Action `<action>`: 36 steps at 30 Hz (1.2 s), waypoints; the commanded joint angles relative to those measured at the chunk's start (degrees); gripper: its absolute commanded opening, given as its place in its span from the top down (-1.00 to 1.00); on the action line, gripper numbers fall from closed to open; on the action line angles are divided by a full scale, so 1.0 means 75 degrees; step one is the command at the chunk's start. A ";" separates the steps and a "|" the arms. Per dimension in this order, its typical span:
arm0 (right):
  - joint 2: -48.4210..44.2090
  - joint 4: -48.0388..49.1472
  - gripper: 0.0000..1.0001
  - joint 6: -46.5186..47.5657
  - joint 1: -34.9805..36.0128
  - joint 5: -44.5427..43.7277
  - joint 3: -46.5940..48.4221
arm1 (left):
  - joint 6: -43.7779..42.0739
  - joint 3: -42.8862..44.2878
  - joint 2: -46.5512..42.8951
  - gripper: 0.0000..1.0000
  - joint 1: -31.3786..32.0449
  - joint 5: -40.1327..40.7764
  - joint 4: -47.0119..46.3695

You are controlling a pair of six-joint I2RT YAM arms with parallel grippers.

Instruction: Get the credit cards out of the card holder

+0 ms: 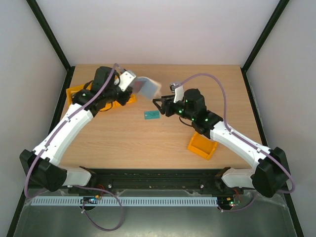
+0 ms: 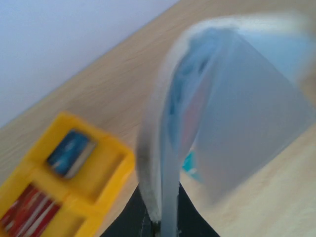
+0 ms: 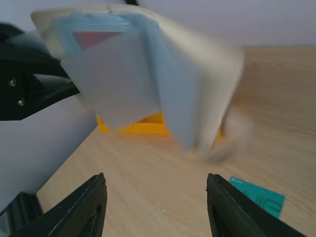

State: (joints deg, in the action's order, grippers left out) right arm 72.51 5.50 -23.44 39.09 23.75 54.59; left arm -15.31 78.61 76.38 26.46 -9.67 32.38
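My left gripper (image 1: 133, 84) holds the cream-white card holder (image 1: 146, 87) up off the table, shut on its lower edge (image 2: 165, 222). Blurred, the holder's clear bluish sleeves (image 2: 232, 103) fan open. In the right wrist view the card holder (image 3: 197, 84) hangs just ahead, with a dark red card (image 3: 94, 38) showing in a top sleeve. A teal-green card (image 1: 151, 115) lies flat on the wood, also seen as a teal card (image 3: 257, 198) by my right finger. My right gripper (image 1: 160, 105) is open and empty (image 3: 155, 207), high over the table, just right of the teal card.
An orange-yellow compartment bin (image 1: 73, 92) stands at the far left behind my left arm; it holds a blue item (image 2: 71, 150) and red items (image 2: 29, 210). A second orange bin (image 1: 195, 146) sits at the near right beside my right arm.
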 commanded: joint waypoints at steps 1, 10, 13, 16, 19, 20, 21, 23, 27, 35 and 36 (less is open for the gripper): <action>-0.0218 -0.0153 -0.12 0.0169 -0.0161 -0.0677 0.0217 | -0.0062 0.0092 0.0021 0.96 -0.0485 0.1094 0.0492; -0.0193 0.0317 -0.23 0.0052 -0.0207 -0.0262 0.0240 | 0.0490 0.0334 -0.0058 0.96 -0.0950 -0.2155 0.0802; -0.0054 0.1039 -0.14 0.0063 0.0152 0.0823 0.0277 | 0.0424 0.0271 -0.0021 0.96 -0.0957 -0.2592 0.0787; 0.0191 0.1584 0.04 -0.0040 0.0269 0.1923 0.0386 | 0.0196 0.0421 -0.0096 0.96 -0.1091 -0.4220 0.1048; 0.0072 0.1837 0.23 -0.0060 0.0202 0.1911 0.0313 | -0.0025 0.0605 -0.0233 0.96 -0.1281 -0.5070 0.1347; -0.0017 0.1830 0.24 -0.0063 0.0183 0.1773 0.0273 | -0.0016 0.0630 -0.0261 0.96 -0.1299 -0.4943 0.1395; -0.0118 0.1769 0.24 -0.0062 0.0164 0.1522 0.0259 | 0.0015 0.0647 -0.0269 0.96 -0.1305 -0.4737 0.1412; -0.0272 0.1558 0.20 -0.0023 0.0154 0.0976 0.0220 | -0.0081 0.0652 -0.0281 0.96 -0.1359 -0.4712 0.1460; -0.0465 0.0606 0.08 0.0040 -0.0038 -0.0509 0.0321 | -0.0349 0.0731 -0.0291 0.96 -0.1360 -0.5478 0.1694; -0.1052 0.0328 -0.93 0.0535 -0.0632 -0.0266 -0.0065 | -0.1383 0.0950 -0.0361 0.96 -0.1444 -0.6485 0.2492; -0.1049 0.0368 -0.99 0.0612 -0.0701 0.0376 -0.0046 | -0.1502 0.1010 -0.0363 0.96 -0.1452 -0.6643 0.2662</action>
State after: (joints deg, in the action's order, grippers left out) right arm 66.15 9.06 -22.65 34.89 19.07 54.72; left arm -20.43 83.44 75.29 16.03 -51.16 47.20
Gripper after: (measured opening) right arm 0.924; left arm 0.050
